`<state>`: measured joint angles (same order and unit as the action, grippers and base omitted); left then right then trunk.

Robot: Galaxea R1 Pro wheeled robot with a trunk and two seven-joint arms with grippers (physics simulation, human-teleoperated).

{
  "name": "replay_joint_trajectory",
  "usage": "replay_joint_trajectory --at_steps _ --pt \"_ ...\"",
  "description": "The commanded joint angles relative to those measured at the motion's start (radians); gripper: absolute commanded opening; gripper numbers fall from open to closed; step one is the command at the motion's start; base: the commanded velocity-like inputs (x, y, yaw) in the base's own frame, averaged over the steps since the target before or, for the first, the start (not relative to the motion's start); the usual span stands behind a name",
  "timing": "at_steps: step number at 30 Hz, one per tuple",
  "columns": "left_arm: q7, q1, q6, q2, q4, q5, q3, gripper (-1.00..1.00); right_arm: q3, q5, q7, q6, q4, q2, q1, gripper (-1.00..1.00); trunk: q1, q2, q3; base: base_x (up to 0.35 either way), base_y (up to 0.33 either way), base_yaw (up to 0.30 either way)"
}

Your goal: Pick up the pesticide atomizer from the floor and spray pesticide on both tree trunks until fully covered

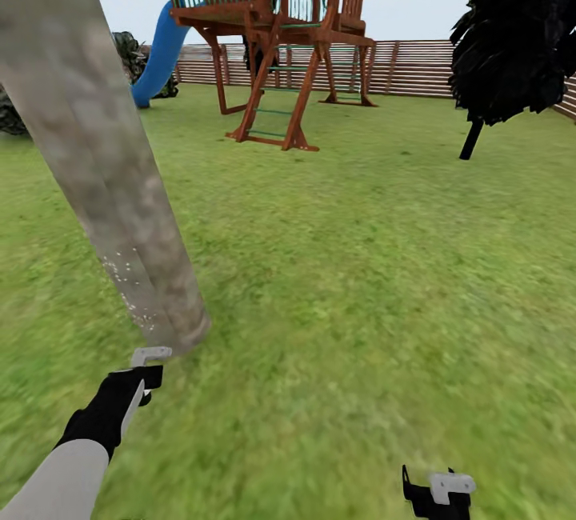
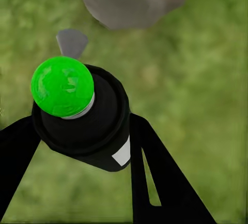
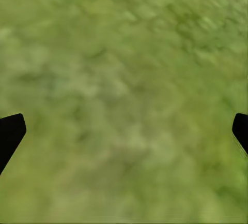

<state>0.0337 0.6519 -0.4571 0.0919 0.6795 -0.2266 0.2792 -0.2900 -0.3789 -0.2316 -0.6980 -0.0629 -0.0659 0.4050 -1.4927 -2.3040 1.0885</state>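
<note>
Greens, greys and red-brown wood in the garden

The lawn [image 1: 360,264] is mottled green with yellowish patches; the tree trunk [image 1: 96,160] is grey-brown, blotched, flecked low down with white pesticide [image 1: 128,280] specks; the pesticide atomizer [image 2: 85,123] is black with a bright green dome and a white label patch; the left gripper's fingers are black to the tips; the play tower [image 1: 272,32] is red-brown with green rails; the slide [image 1: 160,56] is blue; the fence [image 1: 416,68] is brown-slatted; the leafy tree [image 1: 512,32] is near black.

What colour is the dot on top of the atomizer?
Bright green dot on the atomizer, clearest in the left wrist view.
</note>
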Motion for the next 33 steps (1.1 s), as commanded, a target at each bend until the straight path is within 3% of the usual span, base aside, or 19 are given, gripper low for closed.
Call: replay_joint_trajectory --at_steps 1,13,18,22,26,33 --pt "0.000 0.000 0.000 0.000 0.000 0.000 0.000 -1.00 0.000 0.000 0.000 0.000 0.000 0.000 0.000 1.00 0.000 0.000 0.000 0.138 -0.272 0.234" --pt "0.000 -0.001 0.000 0.001 0.005 -0.002 0.002 -1.00 0.000 0.001 0.000 0.000 0.000 0.000 0.000 1.00 0.000 0.000 0.000 0.171 -0.245 0.012" --pt "0.000 -0.001 0.000 0.002 0.004 -0.002 0.003 -1.00 0.000 0.002 0.000 0.000 0.000 0.000 0.000 1.00 0.000 0.000 0.000 0.155 -0.243 0.218" --pt "0.070 -0.002 0.000 0.002 -0.001 0.003 0.002 -1.00 0.000 0.002 0.000 0.000 0.000 0.000 0.000 1.00 0.000 0.000 0.000 0.154 -0.243 0.277" --pt "0.078 -0.002 0.013 0.002 -0.001 0.008 0.002 -1.00 0.000 0.001 0.000 0.000 0.000 0.000 0.000 1.00 0.000 0.000 0.000 0.208 -0.216 0.260" --pt "0.078 -0.002 0.020 0.000 -0.003 0.009 0.002 -1.00 0.000 0.001 0.000 0.000 0.000 0.000 0.000 1.00 0.000 0.000 0.000 0.220 -0.201 0.024"
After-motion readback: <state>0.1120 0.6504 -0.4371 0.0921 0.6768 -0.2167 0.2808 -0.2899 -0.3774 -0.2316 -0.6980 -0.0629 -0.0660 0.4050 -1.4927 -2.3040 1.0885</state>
